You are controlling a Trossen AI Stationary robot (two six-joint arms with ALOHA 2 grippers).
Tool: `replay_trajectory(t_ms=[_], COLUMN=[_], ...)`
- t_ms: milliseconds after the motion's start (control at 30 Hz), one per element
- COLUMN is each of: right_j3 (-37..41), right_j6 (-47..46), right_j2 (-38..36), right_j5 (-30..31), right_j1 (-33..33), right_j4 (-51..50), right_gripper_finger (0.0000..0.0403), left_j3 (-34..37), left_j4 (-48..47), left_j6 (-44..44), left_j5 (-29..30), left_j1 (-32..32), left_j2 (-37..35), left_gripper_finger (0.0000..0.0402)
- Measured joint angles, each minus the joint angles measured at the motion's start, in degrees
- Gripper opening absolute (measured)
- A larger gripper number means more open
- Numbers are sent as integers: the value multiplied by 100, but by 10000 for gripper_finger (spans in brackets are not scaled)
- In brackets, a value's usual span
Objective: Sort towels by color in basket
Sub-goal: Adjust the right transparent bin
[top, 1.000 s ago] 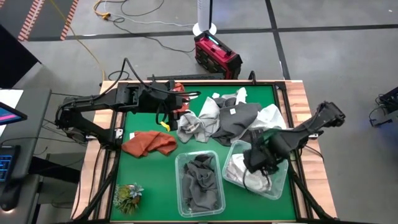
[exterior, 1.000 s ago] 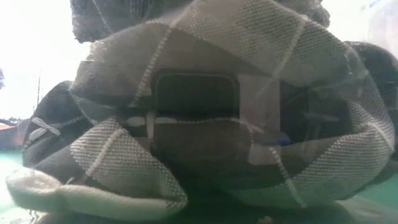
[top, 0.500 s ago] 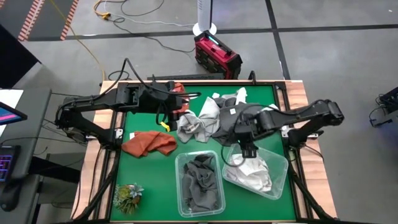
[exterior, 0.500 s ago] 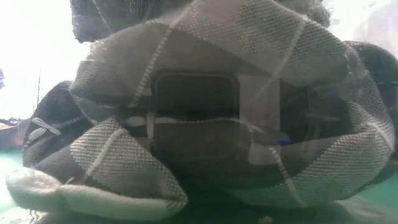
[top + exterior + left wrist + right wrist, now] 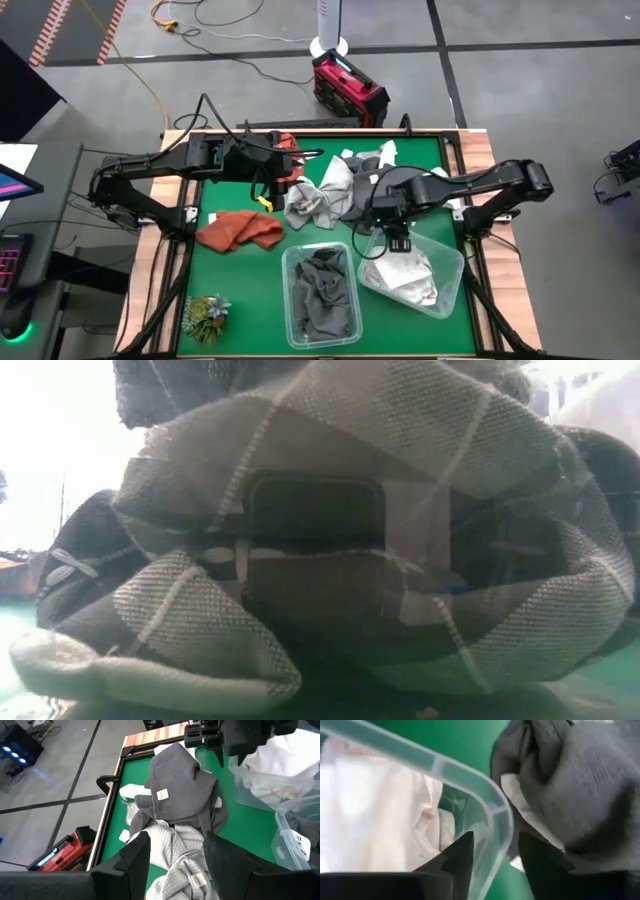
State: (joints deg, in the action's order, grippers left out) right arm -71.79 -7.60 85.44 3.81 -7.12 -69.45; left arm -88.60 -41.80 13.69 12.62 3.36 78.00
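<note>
A heap of towels lies mid-table: light grey (image 5: 308,203), dark grey with a white tag (image 5: 385,190) and white (image 5: 437,184). A rust-orange towel (image 5: 240,231) lies flat near the left edge, and another (image 5: 286,141) shows by the far edge. The near clear bin (image 5: 322,292) holds dark grey towels; the right clear bin (image 5: 412,276) holds white ones. My left gripper (image 5: 290,178) hangs open over the light grey towel (image 5: 172,845). My right gripper (image 5: 397,240) is open and empty, its fingers either side of the right bin's far rim (image 5: 492,810).
A green plant tuft (image 5: 205,316) sits at the near left corner. A raised black frame (image 5: 478,160) edges the green mat. The low view is filled by a checked grey towel (image 5: 330,540) seen through a clear bin wall. Bare mat (image 5: 245,290) lies left of the bins.
My right gripper has come down a little and moved toward the far edge and the left, ending over the right bin's far rim beside the dark grey towel. The white towels stay in the bin. The left arm has kept still.
</note>
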Motion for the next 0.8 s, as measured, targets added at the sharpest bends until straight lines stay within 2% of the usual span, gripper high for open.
replay_trajectory(t_ms=[333,500,667,800], right_j3=[-13,-4,2,7], right_j6=[181,316,-330,-707], right_j2=[111,119,196,289], right_j5=[-68,-68,59,88], right_j1=[-668,-1064,-1184,-1229], right_j4=[219,686,1007,1137], right_gripper_finger=[66,68,103,106], left_j3=[0,0,0,0], left_j4=[13,20,35,51], left_j6=[2,7,7,7], left_j5=[0,0,0,0], left_j1=[1,1,0,0], left_j2=[0,0,1,0], left_gripper_finger=[173,173,173,173])
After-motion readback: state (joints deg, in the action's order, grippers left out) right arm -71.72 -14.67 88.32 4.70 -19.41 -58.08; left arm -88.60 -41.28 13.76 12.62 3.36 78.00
